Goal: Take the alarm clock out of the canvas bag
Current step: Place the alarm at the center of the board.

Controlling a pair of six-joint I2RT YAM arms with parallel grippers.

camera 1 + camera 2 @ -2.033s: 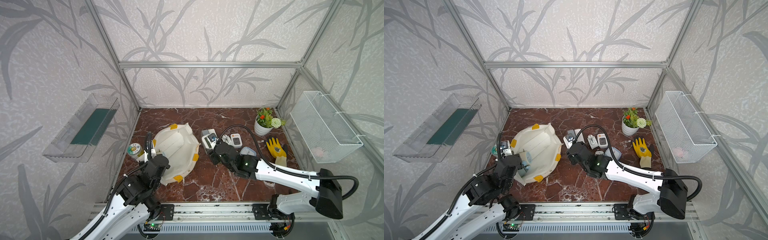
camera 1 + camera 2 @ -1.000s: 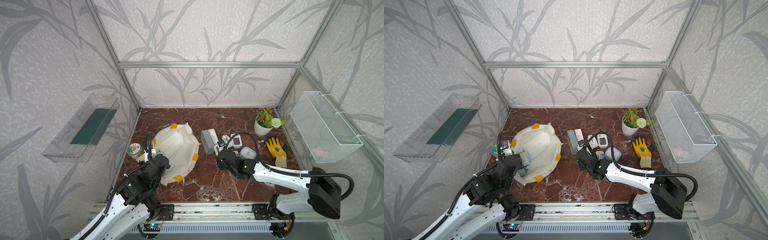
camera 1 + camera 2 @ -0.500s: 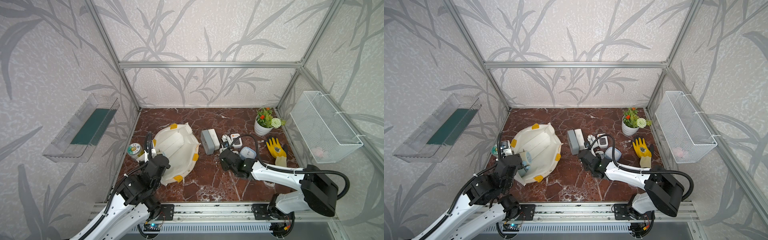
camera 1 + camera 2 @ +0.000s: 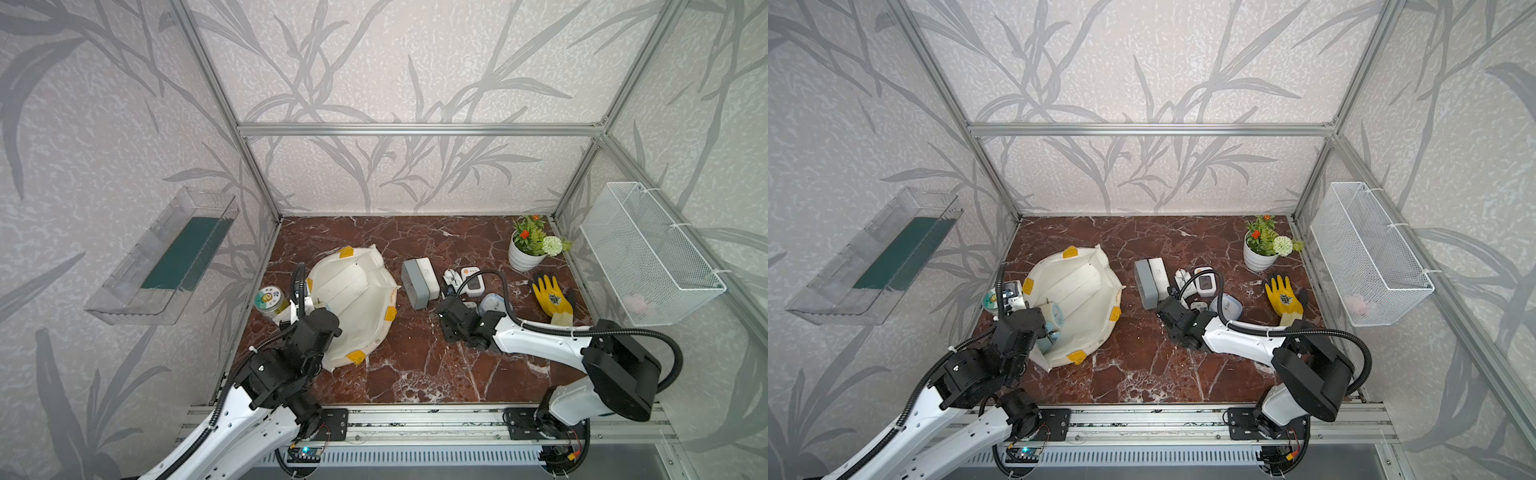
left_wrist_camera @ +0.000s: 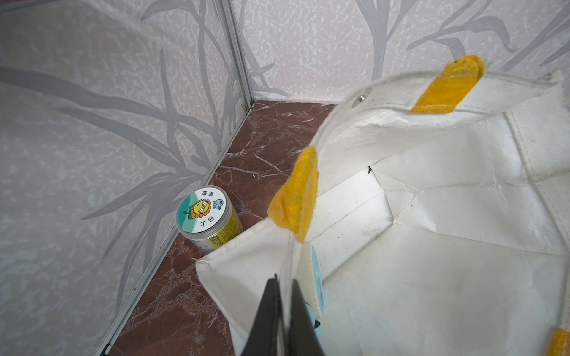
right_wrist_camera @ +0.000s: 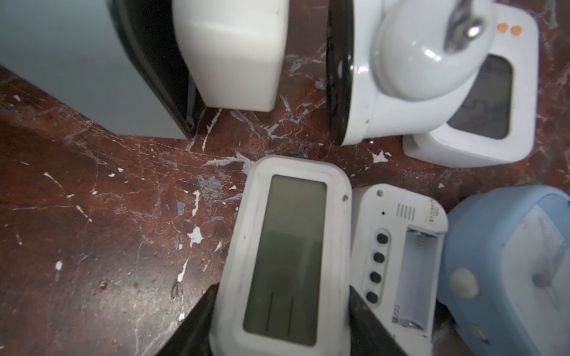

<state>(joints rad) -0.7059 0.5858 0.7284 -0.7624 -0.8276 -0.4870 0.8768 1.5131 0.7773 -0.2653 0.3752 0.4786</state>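
Overhead view of a dark red marble bench [image 4: 415, 365] inside a walled booth, with two robot arms reaching in from the near edge.

The canvas bag [image 4: 357, 291], cream-white with yellow handle patches, lies open on the left part of the bench, its white lining facing up. The left end effector [image 5: 282, 280] is closed on the bag's near-left rim, its two black fingers pinching the fabric edge. Inside the bag, right by that grip, sits a round pale-blue-faced item [image 4: 1054, 318]; what it is cannot be told. A jar with a sunflower label [image 4: 270, 300] stands just beside the bag on its left.

The right end effector [image 6: 282, 289] is at the middle of the bench, well apart from the bag. In the right wrist view its fingers press against both long sides of a white digital alarm clock [image 6: 290, 240], blank screen up; the clock is outside the bag.

Around it lies a cluster of other clocks:
- a grey and white box [image 4: 417, 282] to its left
- a white twin-bell clock [image 6: 401, 61] beyond it
- a white clock with orange dots [image 4: 471, 280]
- a clock back with an open battery bay [image 6: 401, 246], touching the held clock
- a pale blue clock [image 4: 492, 301] on the right

Farther right lie a yellow glove [image 4: 552, 293] and, at the far corner, a potted plant [image 4: 528, 249]. A wire basket [image 4: 648, 257] hangs on the right wall, a clear tray [image 4: 166, 257] on the left wall.
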